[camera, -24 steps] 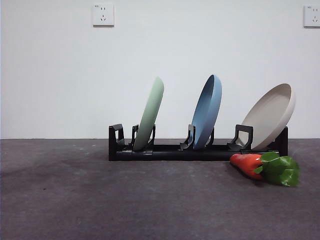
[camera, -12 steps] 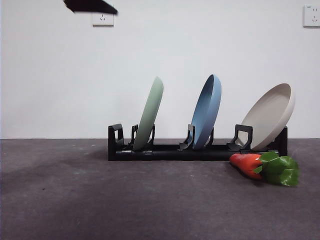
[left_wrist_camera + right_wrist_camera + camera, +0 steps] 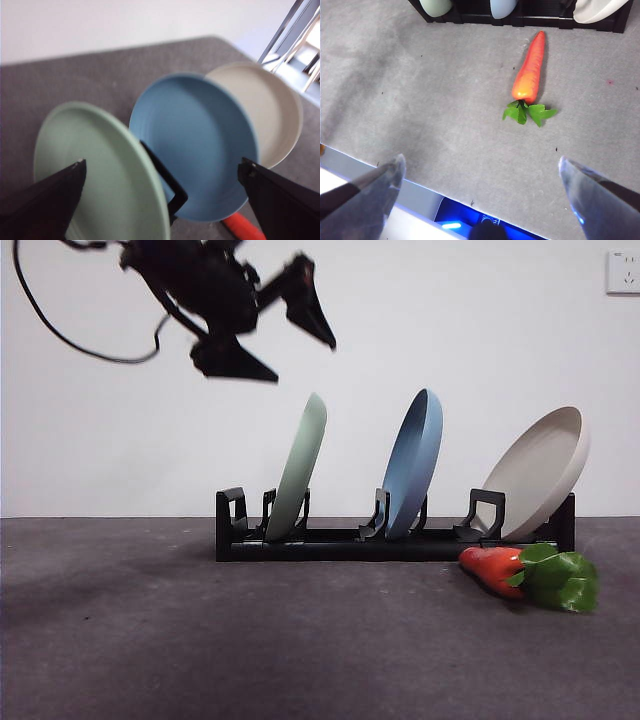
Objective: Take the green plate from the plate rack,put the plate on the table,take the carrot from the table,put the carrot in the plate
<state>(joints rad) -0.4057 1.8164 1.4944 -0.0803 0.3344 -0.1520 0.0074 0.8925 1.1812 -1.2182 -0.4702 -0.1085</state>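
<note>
The green plate (image 3: pixel 300 467) stands on edge in the left slot of the black plate rack (image 3: pixel 330 543) and shows large in the left wrist view (image 3: pixel 95 170). My left gripper (image 3: pixel 290 345) hangs open in the air above and left of the plate's top rim, touching nothing; in its own view the gripper (image 3: pixel 162 167) has its jaws wide apart. The carrot (image 3: pixel 495 570) lies on the table (image 3: pixel 200 640) in front of the rack's right end, leaves to the right; it also shows in the right wrist view (image 3: pixel 530 67). My right gripper (image 3: pixel 480 172) is open, high over the table's near edge.
A blue plate (image 3: pixel 415 462) stands in the middle slot and a beige plate (image 3: pixel 540 472) leans in the right slot. In the left wrist view the blue plate (image 3: pixel 195 145) and beige plate (image 3: pixel 265 110) sit behind the green one. A white wall with sockets is behind.
The left arm has come down into the front view from the top left, now hanging above the green plate. Plates and carrot have not moved.
</note>
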